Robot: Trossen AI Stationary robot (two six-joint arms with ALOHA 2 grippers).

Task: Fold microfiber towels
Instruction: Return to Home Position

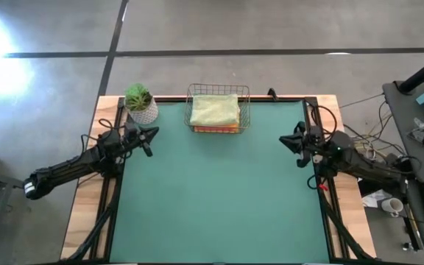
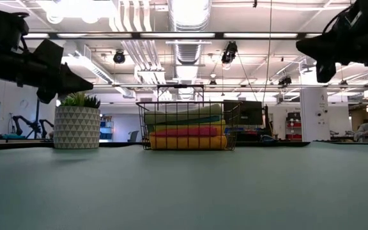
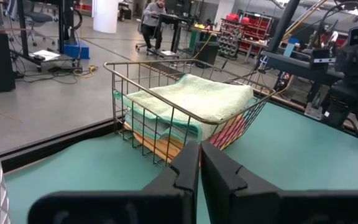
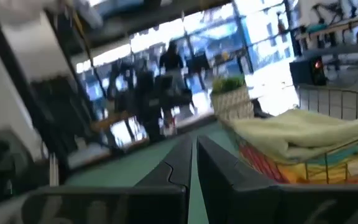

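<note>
Microfiber towels (image 1: 215,110) sit folded in wire basket (image 1: 246,92) at far edge of green mat (image 1: 219,199), sage one on top. Left gripper (image 1: 152,137) near potted plant (image 1: 140,103), right gripper (image 1: 286,140) opp. Low view: stack sage, teal, yellow, pink, orange top to btm; both grippers up off mat. Wrist views: each pincer's fingers together, pointing twd basket.

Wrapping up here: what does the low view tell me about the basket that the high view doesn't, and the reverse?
Only the low view shows the stack's side through the wire basket: pale sage towel on top, then teal towel, yellow towel, pink towel, orange towel at the bottom. Only the high view shows the layout: left gripper over the mat's left edge, right gripper over its right edge, both apart from the basket. Both show the basket holding folded towels, the potted plant beside it.
</note>
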